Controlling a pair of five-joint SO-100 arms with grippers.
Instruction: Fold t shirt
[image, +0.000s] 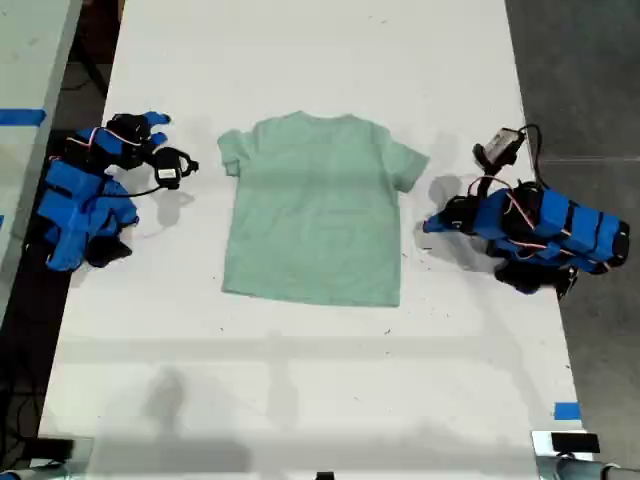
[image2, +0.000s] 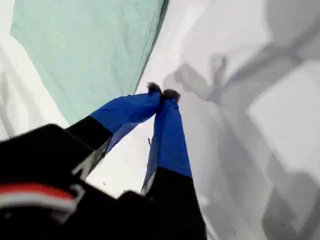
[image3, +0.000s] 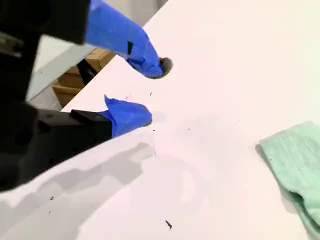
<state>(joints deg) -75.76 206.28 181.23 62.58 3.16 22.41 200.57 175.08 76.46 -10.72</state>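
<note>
Exterior view: the t shirt (image: 315, 210) lies flat and face up in the middle of the white bench (image: 320, 380), collar toward the far edge, hem toward the near one and both short sleeves spread out. No fold has been started, and it looks laid out this way so each side is open to an arm. My first gripper (image: 430, 224) sits at the exterior view's right, low over the bench just beside the shirt's side edge. In the first wrist view its fingers (image2: 167, 120) are pressed together at the tips with nothing between them, and the mint cloth (image2: 90, 50) runs alongside without touching them. My second gripper (image: 155, 130) is at the exterior view's left, near the bench edge and clear of the near sleeve. In the second wrist view its fingers (image3: 132, 115) are spread and empty, with only a sleeve corner (image3: 295, 160) showing beyond bare bench. Both arms look parked, folded back, which I judge to be a rest pose ahead of the first pinch. Little else is around: a blue tape mark (image: 567, 410) near the bench's front corner on the exterior view's right, and what look like cardboard boxes (image3: 67, 92) below the bench edge. Nothing lies on or against the shirt to block a fold.
</note>
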